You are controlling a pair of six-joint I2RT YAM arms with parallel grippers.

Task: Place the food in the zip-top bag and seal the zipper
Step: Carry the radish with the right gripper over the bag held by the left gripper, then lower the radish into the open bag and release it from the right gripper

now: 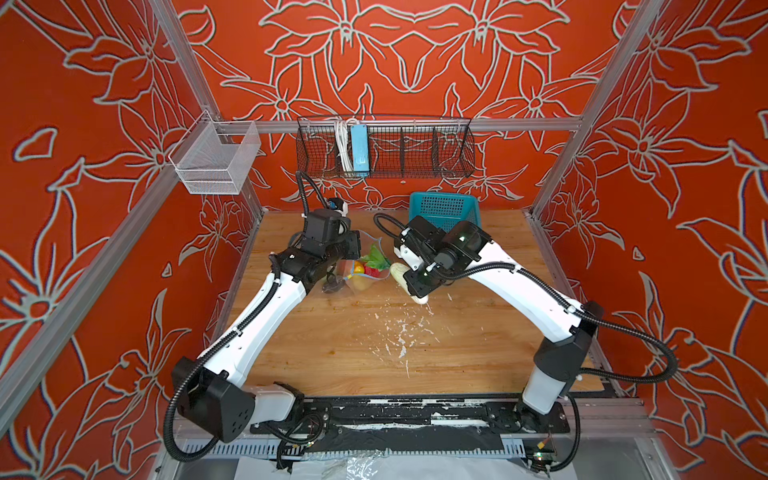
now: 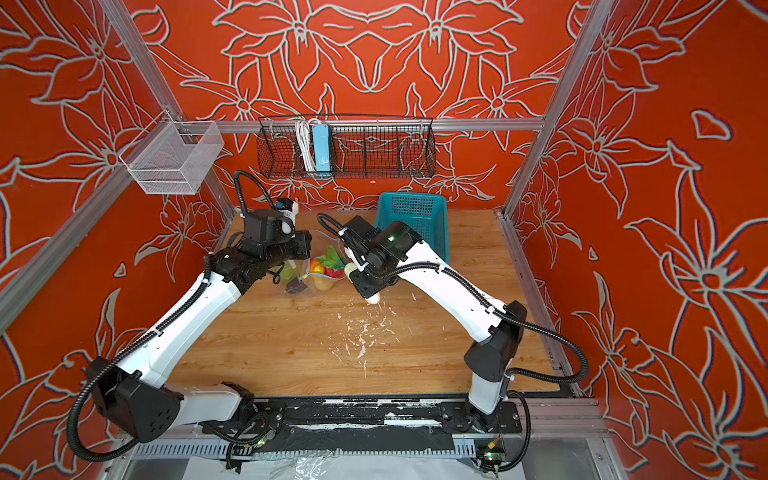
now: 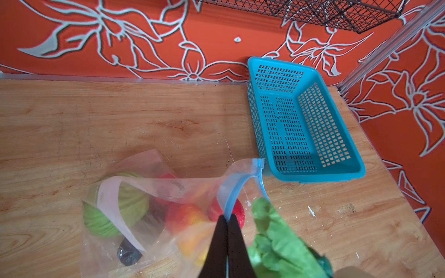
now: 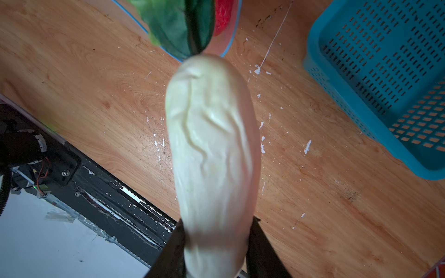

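The clear zip-top bag (image 3: 154,192) lies on the wooden table (image 3: 120,120) with its mouth held up. My left gripper (image 3: 227,217) is shut on the blue zipper (image 3: 234,192). Through the plastic I see a green cabbage (image 3: 113,211), a red-orange fruit (image 3: 185,216), a strawberry (image 3: 240,214) and a dark avocado (image 3: 127,252). My right gripper (image 4: 216,223) is shut on a white radish (image 4: 212,144), held above the table. Its far tip and green leaf (image 4: 173,26) reach the bag's mouth. In both top views the radish (image 1: 398,272) (image 2: 349,269) sits right of the bag (image 1: 353,284).
A teal lattice basket (image 1: 444,208) (image 3: 313,125) sits flat on the table near the back wall, right of the bag. White flecks (image 1: 401,332) speckle the table's middle. A black wire rack (image 1: 386,147) and a white mesh bin (image 1: 216,158) hang on the frame.
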